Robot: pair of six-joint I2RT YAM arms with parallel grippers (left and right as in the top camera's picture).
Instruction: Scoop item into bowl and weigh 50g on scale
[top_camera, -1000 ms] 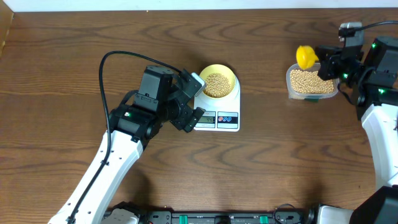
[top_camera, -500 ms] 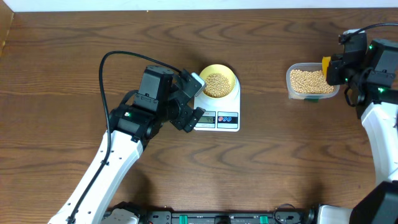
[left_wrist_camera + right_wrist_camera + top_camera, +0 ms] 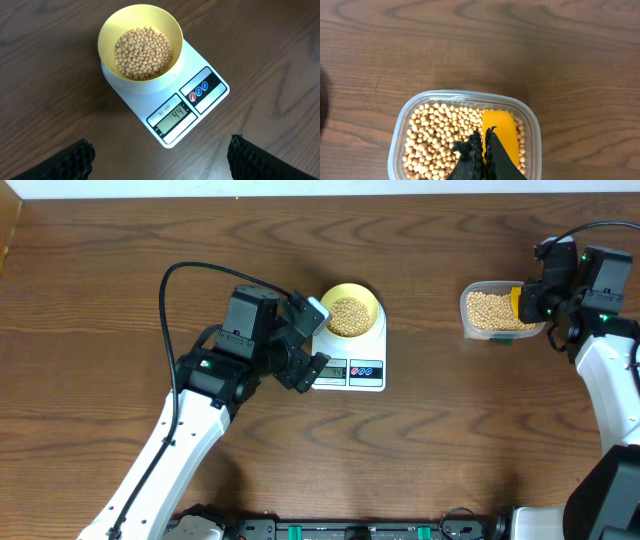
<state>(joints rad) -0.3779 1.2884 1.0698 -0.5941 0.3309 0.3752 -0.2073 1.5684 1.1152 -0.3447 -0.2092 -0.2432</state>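
The pale-yellow bowl (image 3: 373,300) stands on the white scale (image 3: 366,372) and holds a layer of tan beans (image 3: 347,315). In the left wrist view the bowl (image 3: 108,30), its beans (image 3: 143,52) and the scale (image 3: 202,95) show clearly; the display reads 44. My left gripper (image 3: 311,346) is open and empty just left of the scale, its fingers (image 3: 160,150) spread wide. My right gripper (image 3: 523,302) is shut on the yellow scoop (image 3: 501,131), whose blade lies in the beans (image 3: 435,135) at the right end of the clear tub (image 3: 399,127).
The clear tub (image 3: 466,308) of beans stands at the far right of the brown wooden table (image 3: 450,440). The left arm's black cable loops above the table left of the scale.
My right gripper has carried the scoop from above the tub's left rim to its right end and lowered it into the beans. The left arm, bowl and scale have not moved.
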